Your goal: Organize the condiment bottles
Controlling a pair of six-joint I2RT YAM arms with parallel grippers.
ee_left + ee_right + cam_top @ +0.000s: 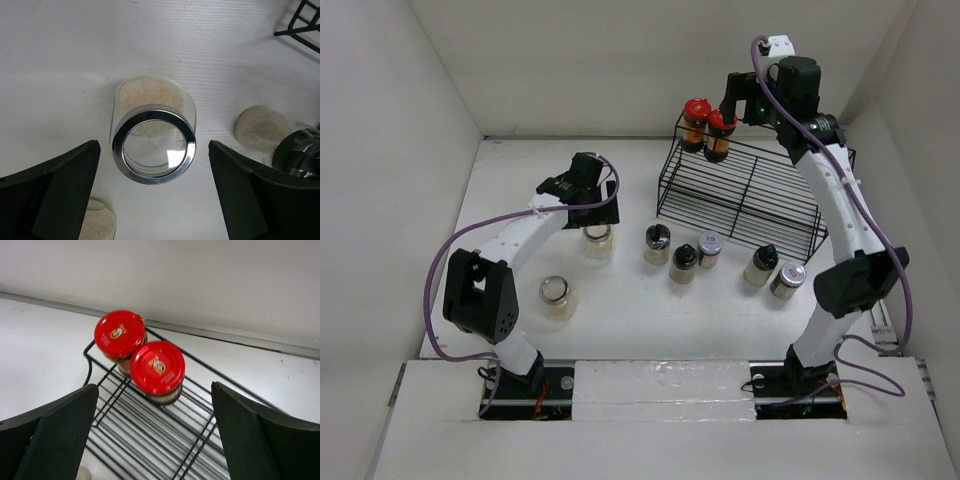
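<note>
My left hand [153,160]: released, its two black fingers [60,195] spread wide on either side of a jar. Neither one touches the glass.
Jar between those fingers: a small clear glass jar with a silver-ringed clear lid and pale beige grains [152,145]. It stands upright on the white table [620,320], just left of the rack's near corner.
My right hand [152,405]: released too, jaws wide apart, hovering above the rack's far left corner and clear of both lids below it.
Red-lidded pair: the left red-lidded jar [120,334] and the right red-lidded jar [157,366], both small, clear and brown inside. They stand upright and close together on the rack's top tier.
Rack: a tiered black wire rack [750,195] on the right half of the table, near the back wall.
Row in front of the rack: a row of five small clear jars [709,250], upright on the table. Their lids from the left are black, black, silver, black, silver.
Near-left jar: a small clear-lidded jar with pale contents [555,296], alone beside my left arm and well apart from the row.
</note>
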